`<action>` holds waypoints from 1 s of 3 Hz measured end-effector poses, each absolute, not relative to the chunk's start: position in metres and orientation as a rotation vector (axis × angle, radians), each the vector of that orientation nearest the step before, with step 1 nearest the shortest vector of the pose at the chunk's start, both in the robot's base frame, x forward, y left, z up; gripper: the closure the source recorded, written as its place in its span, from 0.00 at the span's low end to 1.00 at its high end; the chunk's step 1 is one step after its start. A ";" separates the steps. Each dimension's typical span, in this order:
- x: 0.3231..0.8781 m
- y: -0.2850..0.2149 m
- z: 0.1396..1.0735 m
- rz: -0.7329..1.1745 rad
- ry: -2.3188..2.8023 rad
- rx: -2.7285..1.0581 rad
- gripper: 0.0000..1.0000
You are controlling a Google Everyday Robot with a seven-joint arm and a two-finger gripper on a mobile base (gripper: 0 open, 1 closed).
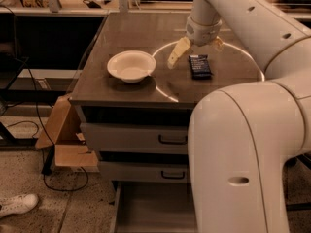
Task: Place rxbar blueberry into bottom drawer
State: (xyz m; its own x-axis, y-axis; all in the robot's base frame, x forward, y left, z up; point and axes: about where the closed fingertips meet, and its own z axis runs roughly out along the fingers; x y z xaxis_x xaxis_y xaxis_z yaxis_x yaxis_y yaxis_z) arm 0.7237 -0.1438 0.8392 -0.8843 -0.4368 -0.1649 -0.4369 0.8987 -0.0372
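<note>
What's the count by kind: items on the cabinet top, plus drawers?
bowl: 1
bar: 1
handled drawers, shut: 2
bottom drawer, open: 1
Total: 5
The gripper hovers over the top just behind the bar, with its fingers open.

One round white bowl (130, 66), one flat dark navy wrapped bar (199, 66), one cream two-finger gripper (194, 55) (upper centre, above the bar, jaws apart), two grey metal drawers with dark handles (131, 139), one wide grey metal drawer tray (150, 210).
</note>
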 end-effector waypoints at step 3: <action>0.730 -0.171 0.810 0.059 2.935 -0.608 0.18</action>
